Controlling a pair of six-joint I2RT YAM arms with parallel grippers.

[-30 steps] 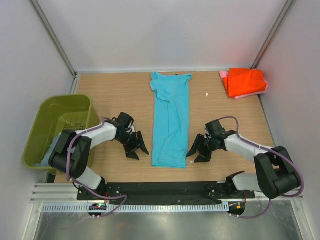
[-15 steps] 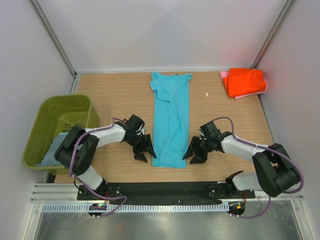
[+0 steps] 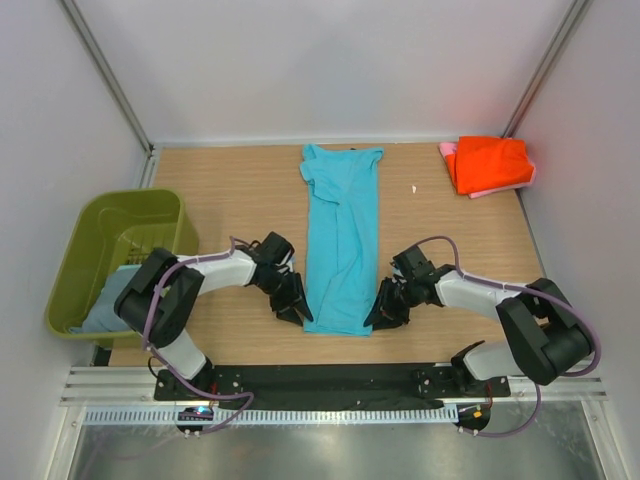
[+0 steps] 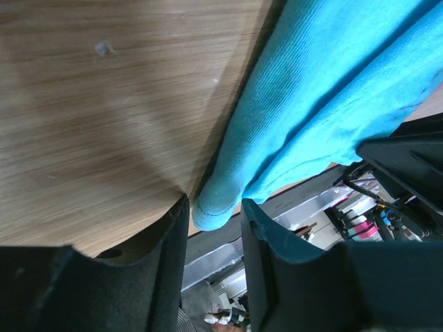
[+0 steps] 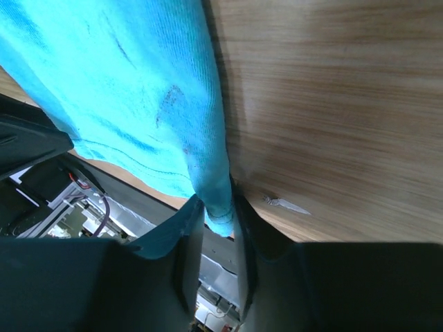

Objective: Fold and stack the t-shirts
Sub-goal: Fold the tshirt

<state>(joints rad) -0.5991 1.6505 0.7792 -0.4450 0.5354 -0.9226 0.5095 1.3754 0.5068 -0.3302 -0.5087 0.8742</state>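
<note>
Top external: bright turquoise cloth t-shirt (image 3: 342,240) lies lengthwise on wooden table (image 3: 230,190). Right hand (image 3: 379,314) pinches near hem corner; left hand (image 3: 298,311) straddles other corner, grip unclear.

Wooden table (image 3: 230,190) — turquoise t-shirt (image 3: 343,230), orange-red pile (image 3: 490,163)

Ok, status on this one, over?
Left end effector straddles near corner of turquoise t-shirt, small gap; right end effector pinches the other corner. Shirt flat, folded lengthwise. Nothing in the way.
</note>
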